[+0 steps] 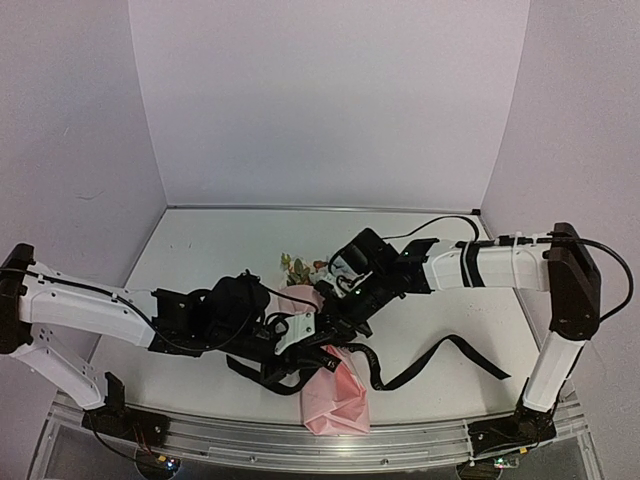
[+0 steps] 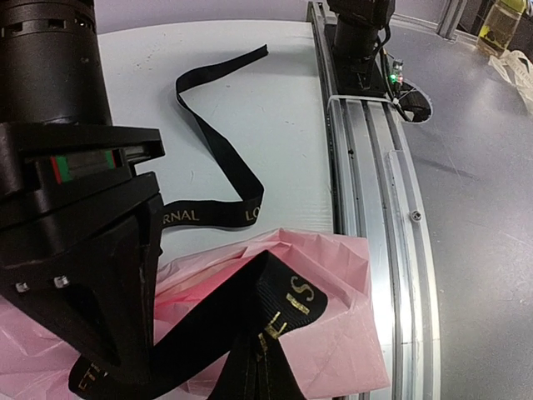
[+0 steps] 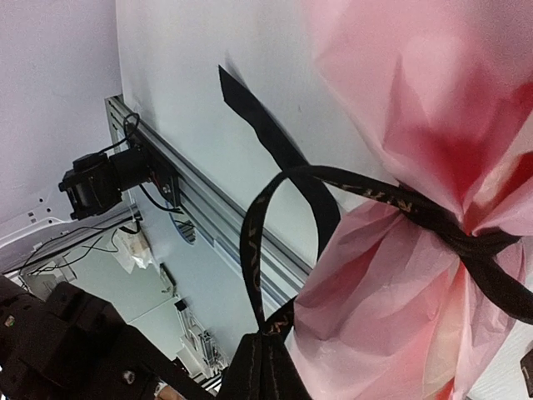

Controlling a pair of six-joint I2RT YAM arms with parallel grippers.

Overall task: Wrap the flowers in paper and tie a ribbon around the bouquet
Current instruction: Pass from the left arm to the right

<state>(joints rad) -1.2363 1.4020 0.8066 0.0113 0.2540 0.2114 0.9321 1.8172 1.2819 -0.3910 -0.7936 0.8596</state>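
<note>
along the near edge of the worktop (image 1: 200, 250) the pink paper (image 1: 335, 400) cone lies with its tail by the rail (image 2: 366, 208). just beyond, the ribbon (image 3: 416, 212) cinches the paper's waist. my left claw (image 2: 125, 367) is clamped on one ribbon strand; my right claw (image 1: 342, 312) is closed tight, i judge on the other. i should draw both ends apart evenly and low, snugging the knot without tearing paper. farthest back, the flowers (image 1: 297, 267) poke out.

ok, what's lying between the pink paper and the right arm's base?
Only the ribbon: its loose tail snakes over bare table between the paper and the right arm's base. Clearest in the left wrist view.
</note>
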